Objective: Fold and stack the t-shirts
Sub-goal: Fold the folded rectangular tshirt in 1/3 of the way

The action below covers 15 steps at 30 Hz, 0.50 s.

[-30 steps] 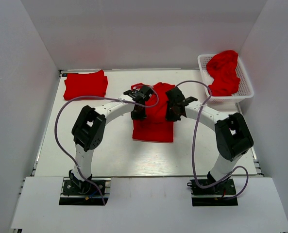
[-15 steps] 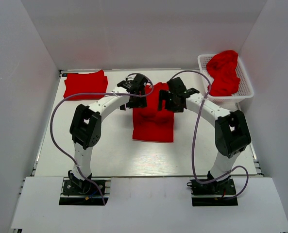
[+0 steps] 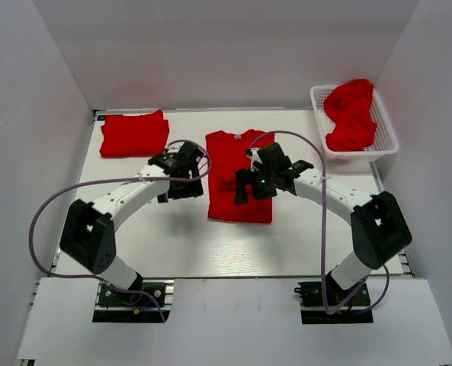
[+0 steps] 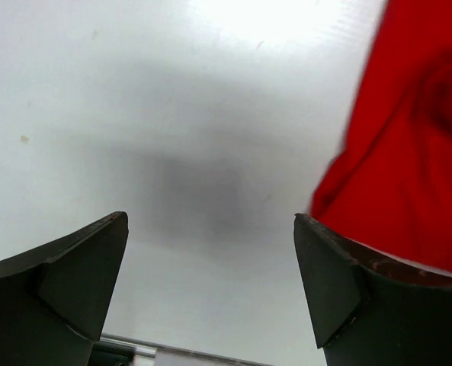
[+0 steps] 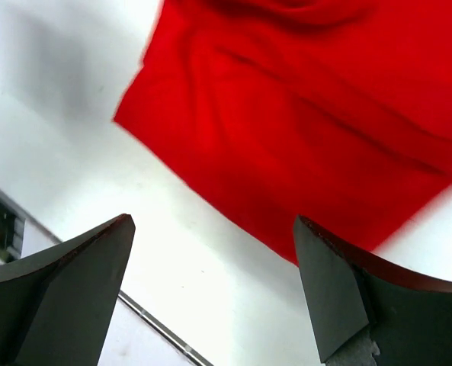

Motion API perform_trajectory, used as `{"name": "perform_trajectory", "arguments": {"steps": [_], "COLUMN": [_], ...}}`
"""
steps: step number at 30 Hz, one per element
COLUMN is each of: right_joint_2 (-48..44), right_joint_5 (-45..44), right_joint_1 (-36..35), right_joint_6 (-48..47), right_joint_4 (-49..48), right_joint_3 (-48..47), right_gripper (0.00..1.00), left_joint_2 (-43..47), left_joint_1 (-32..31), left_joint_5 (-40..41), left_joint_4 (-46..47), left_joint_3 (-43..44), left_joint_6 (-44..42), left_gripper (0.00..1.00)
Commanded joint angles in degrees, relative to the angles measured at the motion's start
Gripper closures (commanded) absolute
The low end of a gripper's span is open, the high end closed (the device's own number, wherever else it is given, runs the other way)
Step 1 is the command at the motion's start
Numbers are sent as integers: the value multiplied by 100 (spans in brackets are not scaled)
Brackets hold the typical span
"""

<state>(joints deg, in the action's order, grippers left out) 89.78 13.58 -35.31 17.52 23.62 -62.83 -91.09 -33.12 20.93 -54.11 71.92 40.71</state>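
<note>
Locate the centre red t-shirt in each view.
Top external: centre t-shirt lies flat at mid-table.
Left wrist: its edge fills the right side.
Right wrist: it covers the upper part.
Shared landmark: white tabletop bordering the cloth.

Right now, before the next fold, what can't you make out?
- Heap in the basket: top view, bunched together, shirt count unreadable.
- Back-left folded stack: seen only from above, layers hidden.
- Centre shirt: right gripper covers part in top view; both wrist views cut it off.
</note>
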Motion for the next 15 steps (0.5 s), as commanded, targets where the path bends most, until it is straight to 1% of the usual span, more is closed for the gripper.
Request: {"name": "perform_trajectory", "arguments": {"steps": [1, 3, 4, 6, 9, 11, 12, 14, 15], "right_joint_2": [294, 435, 592, 716, 1094, 1331, 1410, 1577, 1639], "right_joint_5": [417, 338, 338, 241, 250, 180, -64, -232, -486], "right_joint_1": [-204, -257, -283, -292, -275, -283, -275, -222, -231], "right_joint_6": [-109, -20, -12, 102, 226, 296, 366, 463, 446], "right_joint_4": [-559, -805, -841, -1060, -1140, -1192, -1341, -1333, -1351], "right_joint_3": [-27, -71, -167, -265, -615, -739, -766, -862, -1080], "right_gripper": [10, 10, 10, 10, 10, 10, 10, 10, 10], "left_joint_2": [696, 978, 1214, 1417, 1708, 1761, 1761, 1761, 1692], "left_joint_1": [25, 25, 25, 25, 25, 25, 25, 25, 25], "left_joint_5": [-186, -247, -247, -299, -300, -247, -195, -133, -133], "left_joint_4": [-65, -65, -65, -65, -65, -118, -187, -240, -293], "left_joint_3": [-730, -1116, -1214, -1408, -1549, -1549, -1549, -1436, -1383], "left_joint_6": [236, 297, 358, 359, 420, 420, 420, 420, 420], "left_gripper": [1, 1, 1, 1, 1, 1, 1, 1, 1]}}
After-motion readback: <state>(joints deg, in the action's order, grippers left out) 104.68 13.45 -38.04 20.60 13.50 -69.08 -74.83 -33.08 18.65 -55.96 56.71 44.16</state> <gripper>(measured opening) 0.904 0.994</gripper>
